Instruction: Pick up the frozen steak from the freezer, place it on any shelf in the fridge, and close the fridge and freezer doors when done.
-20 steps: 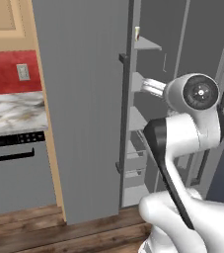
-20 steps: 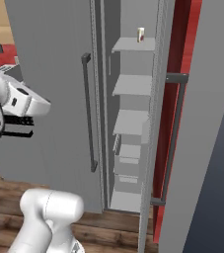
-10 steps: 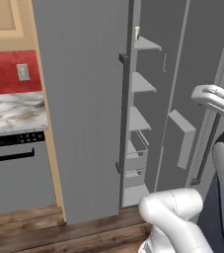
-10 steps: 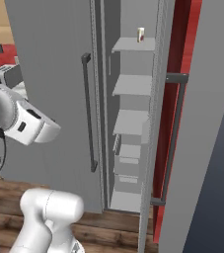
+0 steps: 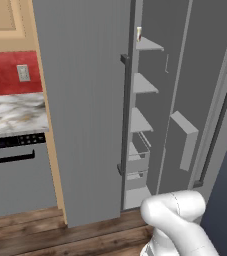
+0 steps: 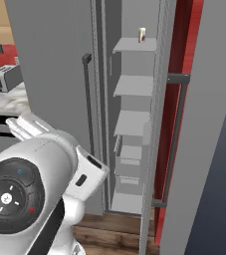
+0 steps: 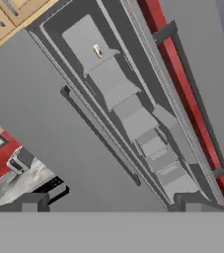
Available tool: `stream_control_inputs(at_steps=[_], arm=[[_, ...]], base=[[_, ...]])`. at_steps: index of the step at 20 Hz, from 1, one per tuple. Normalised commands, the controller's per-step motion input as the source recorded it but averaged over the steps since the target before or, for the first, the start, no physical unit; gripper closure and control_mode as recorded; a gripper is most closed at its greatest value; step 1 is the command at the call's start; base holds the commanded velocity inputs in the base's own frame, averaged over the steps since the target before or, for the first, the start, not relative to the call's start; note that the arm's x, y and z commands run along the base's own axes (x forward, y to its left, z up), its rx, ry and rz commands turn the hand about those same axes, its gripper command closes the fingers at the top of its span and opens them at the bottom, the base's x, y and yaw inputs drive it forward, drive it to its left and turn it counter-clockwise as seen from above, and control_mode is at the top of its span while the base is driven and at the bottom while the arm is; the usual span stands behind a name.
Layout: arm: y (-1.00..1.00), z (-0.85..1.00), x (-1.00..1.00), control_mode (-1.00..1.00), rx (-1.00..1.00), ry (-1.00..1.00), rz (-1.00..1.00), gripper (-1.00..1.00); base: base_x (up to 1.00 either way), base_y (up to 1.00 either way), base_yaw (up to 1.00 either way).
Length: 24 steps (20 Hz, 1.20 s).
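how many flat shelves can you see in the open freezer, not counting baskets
3 above the baskets. The top shelf carries a small item; the second shelf sits below it, the third shelf just above the baskets. Others may be hidden behind the door.

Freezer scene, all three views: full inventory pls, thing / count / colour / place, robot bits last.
freezer: 1, grey, narrow open compartment, centre of both base views
short shelves: several, pale grey, stacked inside the freezer
drawer baskets: at least 2, grey, low in the freezer
small item: 1, pale with red, top freezer shelf; too small to identify
freezer door: 1, grey, swung open at right, bin on its inner side
wide door: 1, grey, left of the freezer, dark bar handle
toaster: 1, grey, on the marble counter at left
wall outlets: at least 2, pale, on red backsplash
pincer: 1, dark tips, open, holding nothing, hand view bottom
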Motion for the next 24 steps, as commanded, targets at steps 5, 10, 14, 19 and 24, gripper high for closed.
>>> stream_control_inputs(at_steps=[5, 10, 14, 19, 24], arm=[[-1.0, 0.0, -0.2, -1.0, 0.09, 0.0, 0.12, -1.0], [-1.0, 0.0, 0.11, -1.0, 0.02, 0.0, 0.07, -1.0], [-0.85, -0.15, 0.47, -1.0, 0.0, -0.03, 0.07, -1.0], [-0.62, -0.48, 0.76, -1.0, 0.0, -0.05, 0.08, -1.0], [-0.66, -0.45, 0.78, -1.0, 0.0, -0.04, 0.08, -1.0]], base=[[0.0, 0.0, 0.0], [0.0, 0.0, 0.0], [0.0, 0.0, 0.0], [0.0, 0.0, 0.0], [0.0, 0.0, 0.0]])
